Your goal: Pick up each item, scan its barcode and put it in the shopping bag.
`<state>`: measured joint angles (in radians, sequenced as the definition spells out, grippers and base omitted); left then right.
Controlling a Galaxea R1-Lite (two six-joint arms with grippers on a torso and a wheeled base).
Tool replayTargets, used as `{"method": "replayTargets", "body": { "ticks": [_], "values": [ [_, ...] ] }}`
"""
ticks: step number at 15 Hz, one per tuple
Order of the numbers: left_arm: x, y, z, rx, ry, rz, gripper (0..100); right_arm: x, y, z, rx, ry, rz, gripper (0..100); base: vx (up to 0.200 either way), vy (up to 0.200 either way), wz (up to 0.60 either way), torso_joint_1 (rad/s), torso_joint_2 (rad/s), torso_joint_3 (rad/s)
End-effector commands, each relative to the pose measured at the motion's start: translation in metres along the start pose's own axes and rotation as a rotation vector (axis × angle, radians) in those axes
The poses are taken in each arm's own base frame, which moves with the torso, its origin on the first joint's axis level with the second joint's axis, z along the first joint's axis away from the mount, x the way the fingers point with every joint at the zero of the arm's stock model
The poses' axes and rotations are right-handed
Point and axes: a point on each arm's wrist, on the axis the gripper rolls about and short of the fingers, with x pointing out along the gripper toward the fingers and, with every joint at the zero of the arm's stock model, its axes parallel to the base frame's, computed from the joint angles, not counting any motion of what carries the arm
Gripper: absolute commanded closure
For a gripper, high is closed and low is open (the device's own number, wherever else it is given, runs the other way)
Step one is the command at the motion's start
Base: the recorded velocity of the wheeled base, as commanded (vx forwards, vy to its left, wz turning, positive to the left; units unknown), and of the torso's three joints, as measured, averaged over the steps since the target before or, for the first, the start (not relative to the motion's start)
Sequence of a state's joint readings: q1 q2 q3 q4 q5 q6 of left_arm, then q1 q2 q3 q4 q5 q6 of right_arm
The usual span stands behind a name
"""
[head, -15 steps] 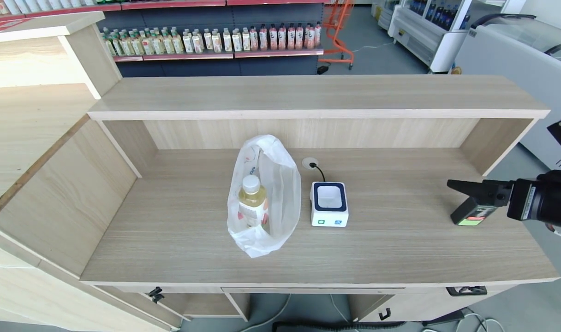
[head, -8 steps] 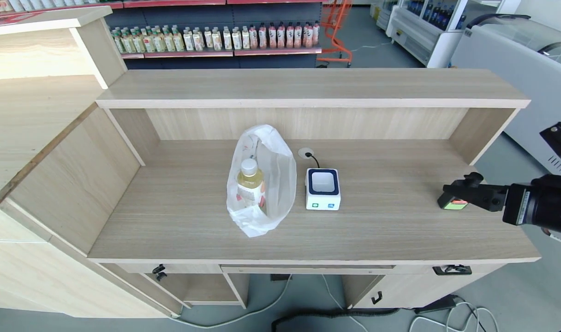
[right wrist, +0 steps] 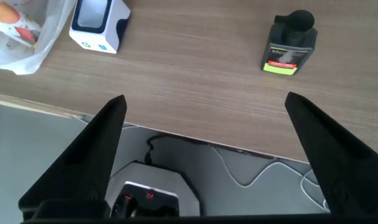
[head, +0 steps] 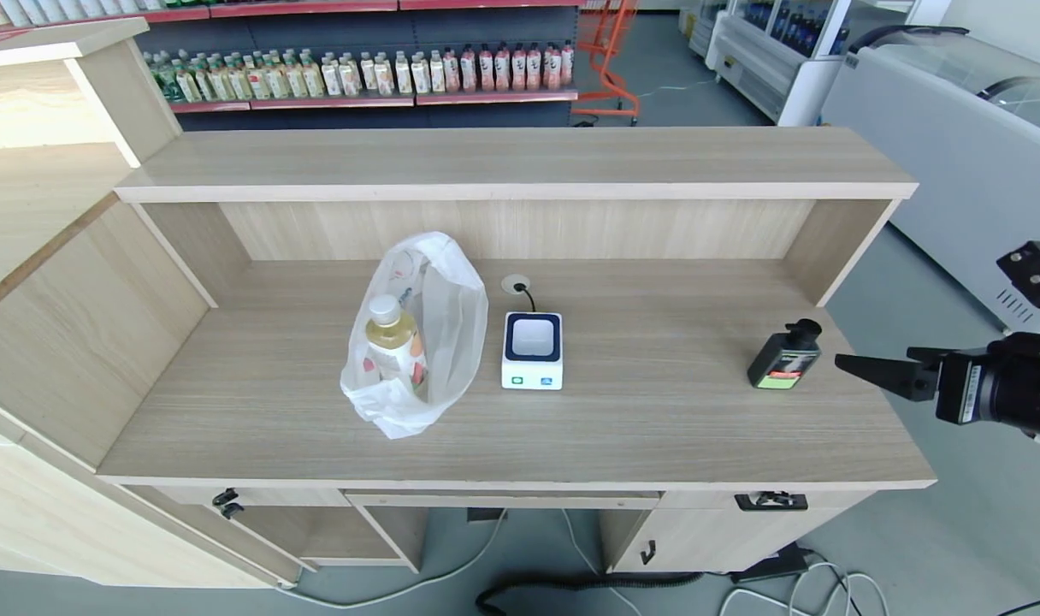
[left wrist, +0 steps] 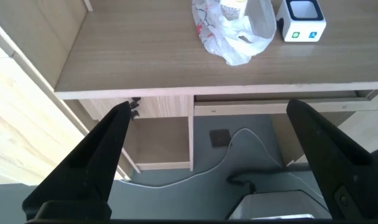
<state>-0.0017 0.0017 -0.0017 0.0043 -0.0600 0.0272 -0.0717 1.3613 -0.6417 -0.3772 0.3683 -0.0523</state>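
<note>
Black bottle (head: 783, 355) upright on counter (head: 657, 428) | right tool (right wrist: 204, 102) released, apart from it | left tool (left wrist: 209, 107) released

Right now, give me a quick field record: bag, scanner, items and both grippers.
shopping bag: white, open, on the counter, left of the scanner
in bag: capped drink bottle, upright
scanner: white box, mid counter, cabled
unbagged: black bottle with green label, upright near the counter's right end
right gripper: fingers open, empty, apart from the black bottle
left gripper: fingers open, empty, out in front of the counter's front edge
</note>
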Motion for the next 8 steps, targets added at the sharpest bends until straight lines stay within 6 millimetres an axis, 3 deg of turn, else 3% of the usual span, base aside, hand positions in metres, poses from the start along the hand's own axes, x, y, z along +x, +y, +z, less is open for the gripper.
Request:
{"method": "replayTargets", "body": {
  "ticks": [1, 6, 8],
  "values": [
    [0.0006, 0.0, 0.0001, 0.0, 0.008, 0.0, 0, 0.0034, -0.0016, -0.0027, 0.007, 0.015, -0.001, 0, 0.0, -0.2, 0.0, -0.002, 0.0, -0.007],
    [0.0007, 0.0, 0.0001, 0.0, 0.01, 0.0, 0, 0.0045, -0.0078, -0.0058, -0.04, 0.029, -0.029, 0, 0.0, -0.2, 0.0, 0.0, 0.0, 0.002],
    [0.0, 0.0, -0.0001, -0.001, 0.0, 0.0, 0, 0.0049, -0.0079, -0.0061, -0.039, 0.03, -0.029, 0, 0.0, 0.0, 0.0, 0.0, 0.0, 0.0]
  ]
}}
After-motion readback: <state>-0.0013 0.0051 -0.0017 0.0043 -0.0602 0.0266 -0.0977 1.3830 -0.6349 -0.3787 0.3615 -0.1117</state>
